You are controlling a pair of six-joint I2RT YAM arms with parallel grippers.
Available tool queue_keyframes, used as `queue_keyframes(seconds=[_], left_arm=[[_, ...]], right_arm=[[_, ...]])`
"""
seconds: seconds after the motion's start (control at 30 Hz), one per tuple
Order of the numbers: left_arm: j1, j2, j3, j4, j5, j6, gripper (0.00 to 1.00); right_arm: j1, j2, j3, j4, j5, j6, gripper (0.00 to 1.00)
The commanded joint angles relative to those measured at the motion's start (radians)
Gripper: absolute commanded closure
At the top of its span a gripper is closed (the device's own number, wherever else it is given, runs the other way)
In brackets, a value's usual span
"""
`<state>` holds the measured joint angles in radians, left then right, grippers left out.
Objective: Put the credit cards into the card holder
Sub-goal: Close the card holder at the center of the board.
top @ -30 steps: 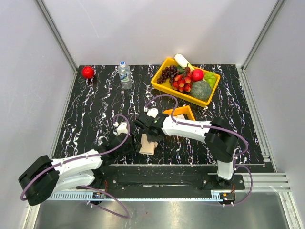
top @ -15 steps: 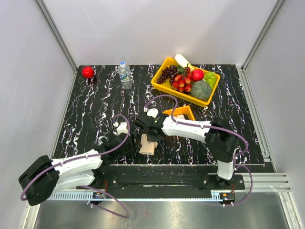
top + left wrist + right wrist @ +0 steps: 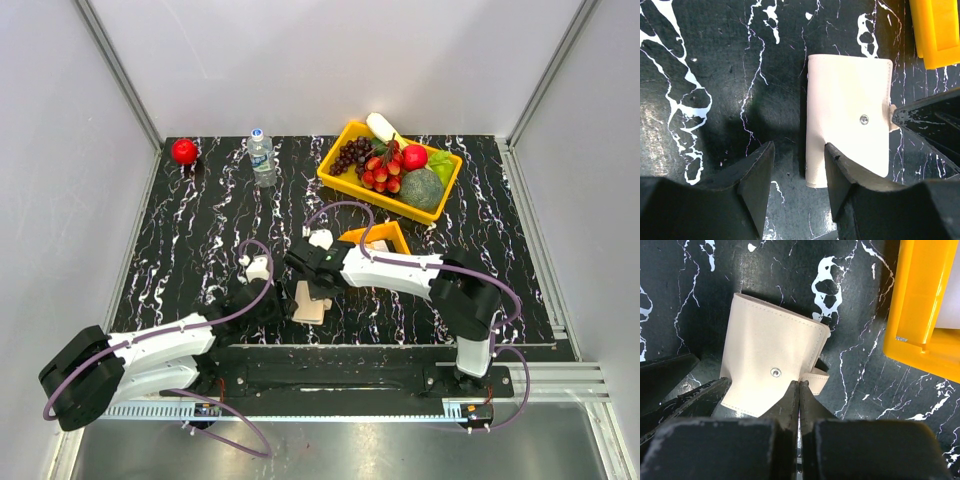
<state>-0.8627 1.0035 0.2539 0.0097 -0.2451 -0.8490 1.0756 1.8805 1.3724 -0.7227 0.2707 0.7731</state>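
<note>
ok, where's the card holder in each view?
Top external: card holder just below centre.
Left wrist: card holder centre right, closed, snap up.
Right wrist: card holder centre left, tilted.
Shared landmark: small orange tray, toward its right in every view.

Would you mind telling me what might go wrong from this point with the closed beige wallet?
1. The right hand is shut with its tips beside the small snap tab of the flat beige folding wallet. It may not hold the tab, leaving the wallet closed.
2. The left hand is open at the wallet's edge, steadying it with just one fingertip, so the wallet could slide towards the small orange plastic tray.
</note>
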Motion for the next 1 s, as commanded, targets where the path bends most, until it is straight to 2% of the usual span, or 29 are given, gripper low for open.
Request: queue_keyframes(seconds=[0.0, 0.37, 0.7, 0.97], left_arm=[[0.002, -0.006, 0.008, 0.018, 0.052, 0.039, 0.51], [0.002, 0.041, 0.018, 0.061, 0.092, 0.076, 0.51], [0.002, 0.112, 0.033, 0.07, 0.09, 0.062, 0.51], [0.002, 0.13, 0.031, 0.069, 0.089, 0.048, 0.52]], right_arm=[[0.011, -0.09, -0.033, 0.118, 0.002, -0.015, 1.0], [0.01, -0.084, -0.03, 0.155, 0.013, -0.028, 1.0], [0.009, -0.038, -0.085, 0.232, -0.08, -0.038, 1.0], [0.006, -0.024, -0.09, 0.25, -0.088, -0.04, 1.0]])
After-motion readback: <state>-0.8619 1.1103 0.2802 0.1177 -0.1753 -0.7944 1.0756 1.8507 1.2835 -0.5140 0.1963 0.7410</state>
